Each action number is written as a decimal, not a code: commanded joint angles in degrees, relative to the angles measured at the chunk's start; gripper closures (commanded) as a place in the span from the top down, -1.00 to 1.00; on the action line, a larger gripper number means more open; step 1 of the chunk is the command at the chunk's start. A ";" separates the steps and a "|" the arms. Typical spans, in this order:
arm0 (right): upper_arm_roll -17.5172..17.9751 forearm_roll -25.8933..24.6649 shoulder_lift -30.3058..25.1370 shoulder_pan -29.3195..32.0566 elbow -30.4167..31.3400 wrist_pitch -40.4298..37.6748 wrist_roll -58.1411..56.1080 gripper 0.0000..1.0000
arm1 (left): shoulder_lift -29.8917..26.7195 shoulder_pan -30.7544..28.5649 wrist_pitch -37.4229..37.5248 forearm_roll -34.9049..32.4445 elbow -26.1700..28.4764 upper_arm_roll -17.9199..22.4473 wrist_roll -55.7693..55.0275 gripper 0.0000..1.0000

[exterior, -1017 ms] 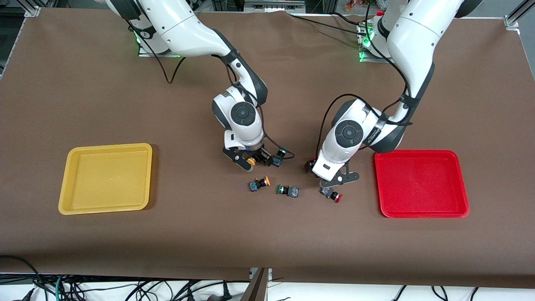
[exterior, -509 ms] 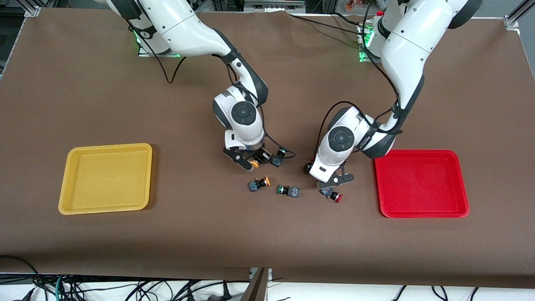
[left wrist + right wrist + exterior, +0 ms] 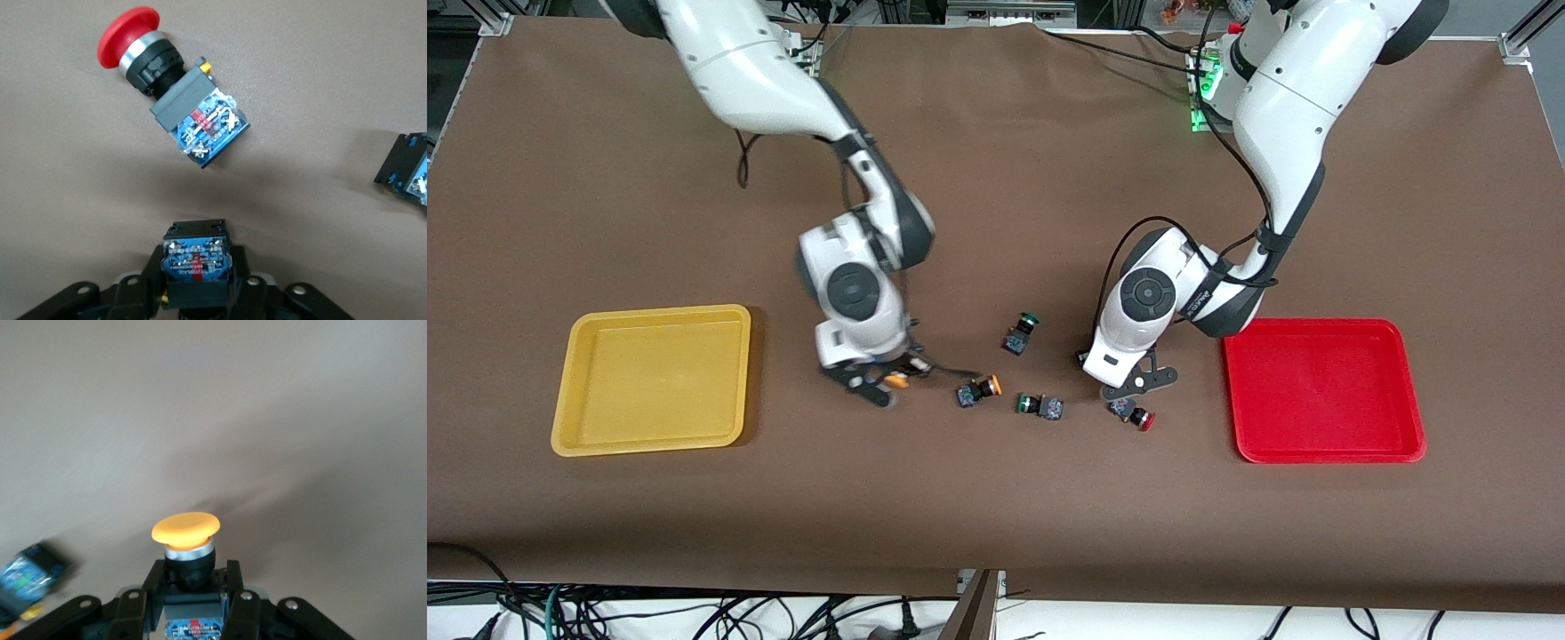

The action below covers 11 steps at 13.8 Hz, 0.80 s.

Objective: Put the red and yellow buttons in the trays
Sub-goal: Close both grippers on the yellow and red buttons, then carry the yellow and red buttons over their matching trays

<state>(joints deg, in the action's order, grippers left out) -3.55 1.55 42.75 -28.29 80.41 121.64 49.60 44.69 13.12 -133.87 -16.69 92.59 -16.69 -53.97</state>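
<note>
Right wrist: yellow button (image 3: 186, 528) w/ flat orange-yellow cap, dark body.

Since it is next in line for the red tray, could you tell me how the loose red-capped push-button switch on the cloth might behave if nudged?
The red-capped push-button switch lies on its side; its round mushroom cap would probably let it pivot rather than slide straight. Its blocky dark body likely stops a full roll. It looks rigid and small, so probably light and easily nudged along the brown table cloth.

In the left wrist view, the switch (image 3: 195, 267) clamped in the left gripper (image 3: 197, 293) shows only its blue-marked body; its cap colour cannot be told. Beside it, another switch (image 3: 407, 167) is cut off by the edge. The right gripper (image 3: 876, 384) is motion-blurred in the front view.
</note>
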 commanded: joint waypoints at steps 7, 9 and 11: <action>0.04 0.64 -4.52 27.03 1.77 -9.84 -46.14 -1.00 | -10.04 -4.85 9.75 2.35 -1.27 -1.24 5.52 -1.00; 0.04 0.64 -3.38 31.18 2.47 -8.79 -51.78 -1.00 | -12.95 -7.48 11.26 3.41 -1.18 -1.24 10.44 -1.00; 0.04 0.64 -2.33 33.21 2.56 -8.53 -54.16 -1.00 | -14.19 -11.16 11.88 4.38 -1.18 -1.24 16.59 -1.00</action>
<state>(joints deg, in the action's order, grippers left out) -4.46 1.61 39.94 3.83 82.31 112.40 -2.32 32.62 5.82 -122.87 -14.21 89.95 -17.29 -43.90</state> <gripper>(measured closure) 0.604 0.595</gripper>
